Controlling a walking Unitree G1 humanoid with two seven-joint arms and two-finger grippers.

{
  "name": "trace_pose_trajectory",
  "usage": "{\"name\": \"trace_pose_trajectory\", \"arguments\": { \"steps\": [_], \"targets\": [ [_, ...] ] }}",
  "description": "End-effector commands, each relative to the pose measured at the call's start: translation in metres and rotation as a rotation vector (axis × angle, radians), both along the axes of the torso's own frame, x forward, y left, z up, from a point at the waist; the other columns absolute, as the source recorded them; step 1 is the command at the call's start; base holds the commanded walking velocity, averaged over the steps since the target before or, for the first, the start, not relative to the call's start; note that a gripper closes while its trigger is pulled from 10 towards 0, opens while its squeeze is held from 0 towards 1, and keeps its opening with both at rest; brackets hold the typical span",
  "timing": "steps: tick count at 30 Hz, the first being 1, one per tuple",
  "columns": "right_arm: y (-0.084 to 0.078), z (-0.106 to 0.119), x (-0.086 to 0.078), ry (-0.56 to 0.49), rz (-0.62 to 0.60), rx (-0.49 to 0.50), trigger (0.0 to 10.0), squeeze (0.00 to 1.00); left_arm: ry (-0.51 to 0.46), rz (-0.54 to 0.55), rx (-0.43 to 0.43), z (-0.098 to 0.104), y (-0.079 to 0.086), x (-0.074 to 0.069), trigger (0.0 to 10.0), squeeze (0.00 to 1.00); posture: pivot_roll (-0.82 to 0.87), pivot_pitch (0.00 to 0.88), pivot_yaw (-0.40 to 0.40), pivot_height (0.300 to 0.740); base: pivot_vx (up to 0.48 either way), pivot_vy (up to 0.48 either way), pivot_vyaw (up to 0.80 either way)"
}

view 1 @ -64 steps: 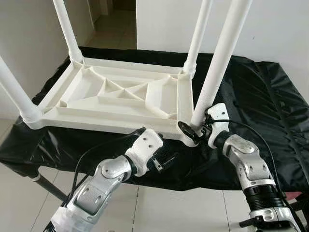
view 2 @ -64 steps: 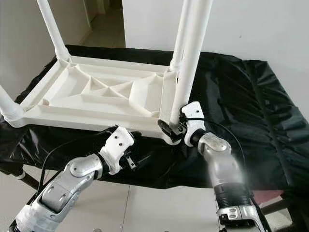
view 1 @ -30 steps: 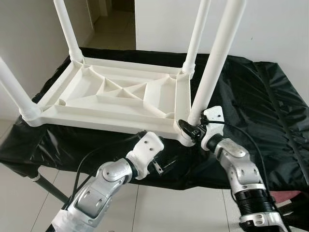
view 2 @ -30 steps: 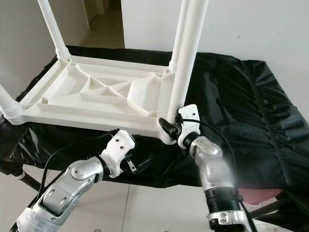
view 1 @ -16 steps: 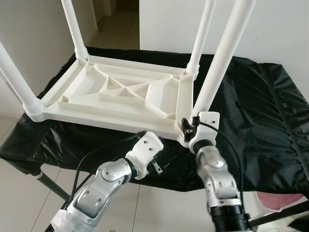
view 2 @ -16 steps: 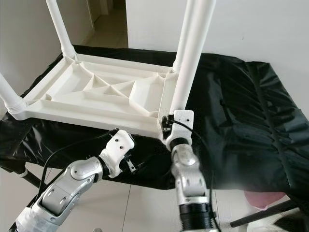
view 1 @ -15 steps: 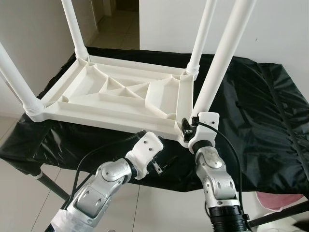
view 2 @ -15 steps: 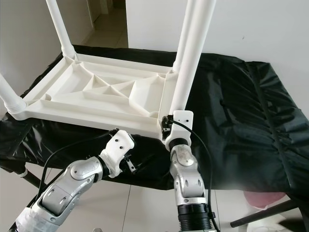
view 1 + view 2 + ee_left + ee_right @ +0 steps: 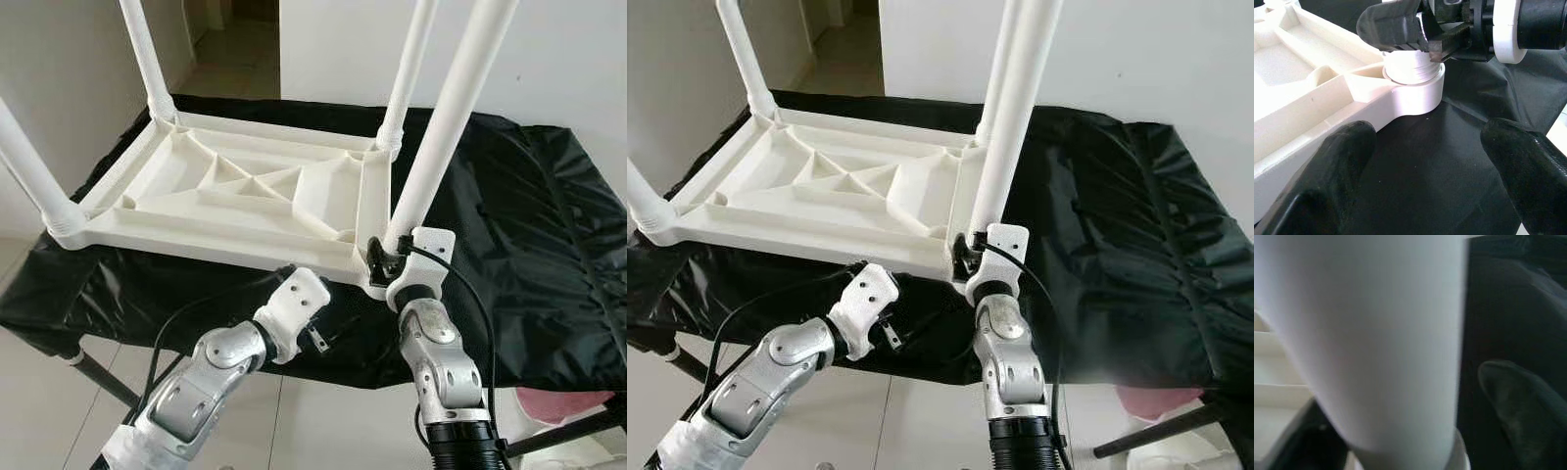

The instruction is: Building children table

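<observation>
Your right gripper [image 9: 384, 257] is open around the base of the near-right leg [image 9: 446, 117] where it enters its socket [image 9: 1413, 83] at the near right corner of the upturned children's table [image 9: 235, 201], which lies on the black cloth [image 9: 509, 225]. Since two seconds ago the right forearm has swung in from the right to stand almost upright under that corner (the leg looks unchanged). Your left gripper [image 9: 1425, 161] stays below the near edge, fingers [image 9: 1337, 166] spread, holding nothing.

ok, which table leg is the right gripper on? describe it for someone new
An upturned white table lies on a black sheet, four legs up. The right gripper is open around the leg at the near right corner, by its socket. It is the one nearest the robot, beside bare sheet.
</observation>
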State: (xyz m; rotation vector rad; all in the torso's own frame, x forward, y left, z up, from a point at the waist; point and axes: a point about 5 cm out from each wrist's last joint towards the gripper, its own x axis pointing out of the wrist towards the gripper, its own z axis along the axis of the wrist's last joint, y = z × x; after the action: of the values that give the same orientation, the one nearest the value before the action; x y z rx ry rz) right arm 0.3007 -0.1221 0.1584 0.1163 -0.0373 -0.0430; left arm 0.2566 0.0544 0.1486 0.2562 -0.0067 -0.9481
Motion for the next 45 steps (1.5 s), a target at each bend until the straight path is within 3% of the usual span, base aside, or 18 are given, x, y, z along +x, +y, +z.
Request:
{"name": "trace_pose_trajectory", "arguments": {
  "steps": [1,6,7,8,9,10,12,16,23,28,29,30,31,45],
  "targets": [
    [0.003,-0.002,-0.002,0.008,0.038,0.029,10.0,1.00,0.004,-0.040,0.012,-0.001,-0.001,-0.002,10.0,0.00,-0.03,0.085,0.000,0.740,0.000,0.000,0.00],
    [-0.004,0.000,0.002,-0.005,0.209,-0.025,10.0,1.00,0.002,-0.034,0.006,0.000,-0.002,-0.001,10.0,0.00,-0.02,0.086,-0.004,0.740,0.000,0.000,0.00],
    [-0.006,-0.001,0.004,0.001,0.238,-0.045,10.0,0.91,0.001,-0.033,0.005,0.000,-0.002,-0.001,10.0,0.00,-0.02,0.085,-0.005,0.740,0.000,0.000,0.00],
    [-0.009,-0.001,0.006,0.002,0.265,-0.066,10.0,0.29,0.001,-0.032,0.005,0.000,-0.002,-0.001,10.0,0.00,-0.02,0.085,-0.007,0.740,0.000,0.000,0.00],
    [-0.009,-0.001,0.006,0.002,0.265,-0.066,10.0,0.29,0.001,-0.032,0.005,0.000,-0.002,-0.001,10.0,0.00,-0.02,0.085,-0.007,0.740,0.000,0.000,0.00],
    [-0.011,-0.002,0.007,0.005,0.302,-0.080,10.0,0.00,0.000,-0.031,0.005,0.000,-0.002,-0.001,10.0,0.00,-0.02,0.085,-0.007,0.740,0.000,0.000,0.00],
    [-0.022,-0.005,0.012,0.019,0.407,-0.125,10.0,0.00,-0.001,-0.023,0.006,0.000,0.000,0.000,10.0,0.00,-0.02,0.083,-0.011,0.740,0.000,0.000,0.00],
    [-0.032,-0.008,0.017,0.027,0.474,-0.193,10.0,0.00,-0.003,-0.018,0.004,0.000,0.000,0.000,10.0,0.00,-0.02,0.079,-0.012,0.740,0.000,0.000,0.00],
    [-0.032,-0.010,0.022,0.017,0.635,-0.307,10.0,0.00,-0.007,-0.017,0.003,0.001,-0.001,0.001,10.0,0.00,-0.01,0.074,-0.008,0.740,0.000,0.000,0.00],
    [-0.031,-0.011,0.029,0.030,0.694,-0.317,10.0,0.00,-0.012,-0.018,0.008,0.002,0.000,0.002,10.0,0.00,-0.01,0.071,-0.005,0.740,0.000,0.000,0.00],
    [-0.031,-0.011,0.031,0.027,0.706,-0.332,8.4,0.00,-0.013,-0.018,0.007,0.002,0.000,0.003,10.0,0.00,-0.01,0.069,-0.003,0.740,0.000,0.000,0.00],
    [-0.031,-0.012,0.033,0.029,0.713,-0.352,4.8,0.00,-0.014,-0.019,0.008,0.003,0.000,0.003,10.0,0.00,-0.01,0.069,-0.003,0.740,0.000,0.000,0.00],
    [-0.031,-0.013,0.035,0.030,0.716,-0.370,0.0,0.00,-0.015,-0.019,0.008,0.003,0.000,0.003,10.0,0.00,-0.01,0.069,-0.002,0.740,0.000,0.000,0.00],
    [-0.035,-0.018,0.039,0.018,0.758,-0.399,0.0,0.00,-0.015,-0.018,0.007,0.003,0.000,0.003,10.0,0.00,-0.01,0.067,-0.001,0.740,0.000,0.000,0.00]
  ]
}}
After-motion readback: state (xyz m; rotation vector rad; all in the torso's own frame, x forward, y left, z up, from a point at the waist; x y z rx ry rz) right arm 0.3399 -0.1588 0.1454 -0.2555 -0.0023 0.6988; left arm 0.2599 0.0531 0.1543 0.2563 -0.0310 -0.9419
